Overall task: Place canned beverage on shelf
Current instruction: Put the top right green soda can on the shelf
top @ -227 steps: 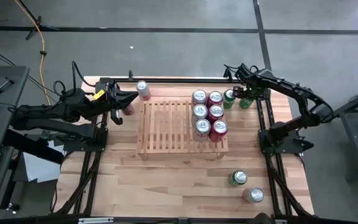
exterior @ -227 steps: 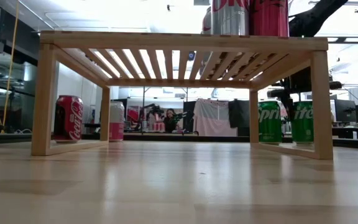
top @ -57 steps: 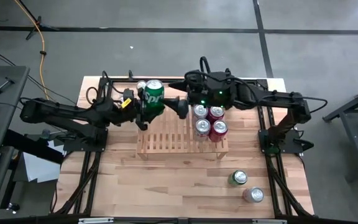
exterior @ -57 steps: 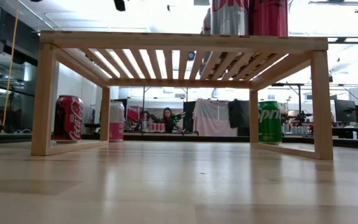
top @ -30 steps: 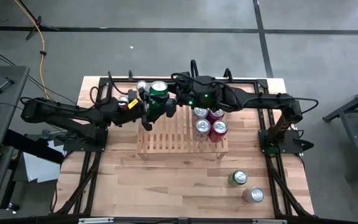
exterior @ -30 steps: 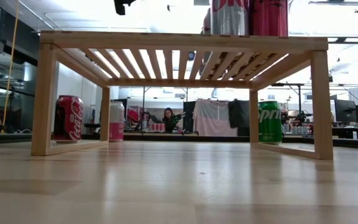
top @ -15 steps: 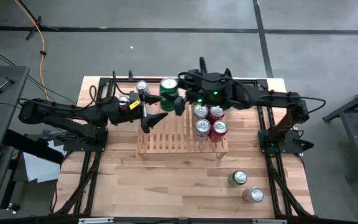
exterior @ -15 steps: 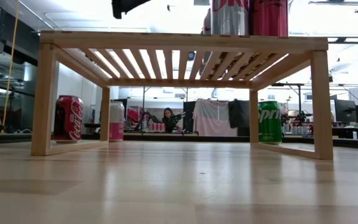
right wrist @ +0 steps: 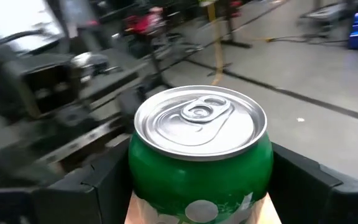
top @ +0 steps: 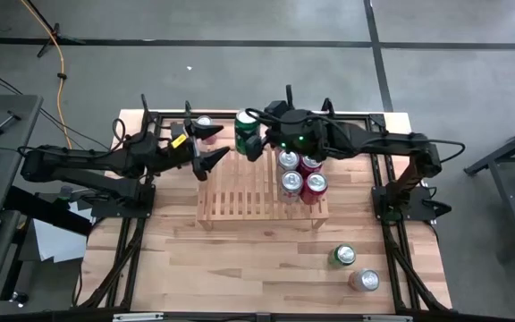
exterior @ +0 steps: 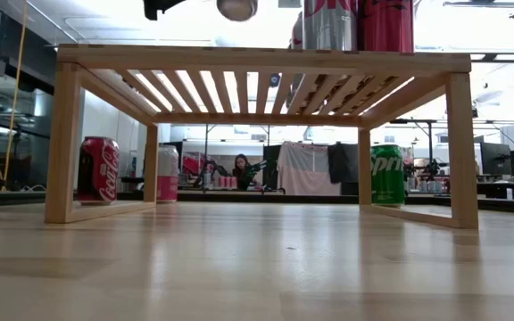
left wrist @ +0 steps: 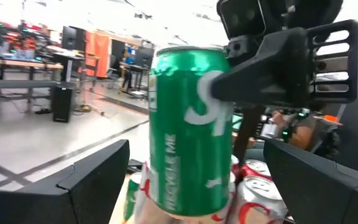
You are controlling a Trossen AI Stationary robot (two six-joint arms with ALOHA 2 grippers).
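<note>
Passed across moments ago, the green can (top: pixel 246 132) now sits clamped in the right end effector (top: pixel 254 143) above the shelf (top: pixel 240 183)'s far edge; the left end effector (top: pixel 206 148), fingers apart, has backed away, leaving placement pending.

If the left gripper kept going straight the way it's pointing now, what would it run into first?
Most likely the green can, held upright by the right gripper. The open left gripper points straight at it in the left wrist view; how much gap remains is unclear.

bright overhead light | low view ceiling glare | wrist backgrounds blurred
</note>
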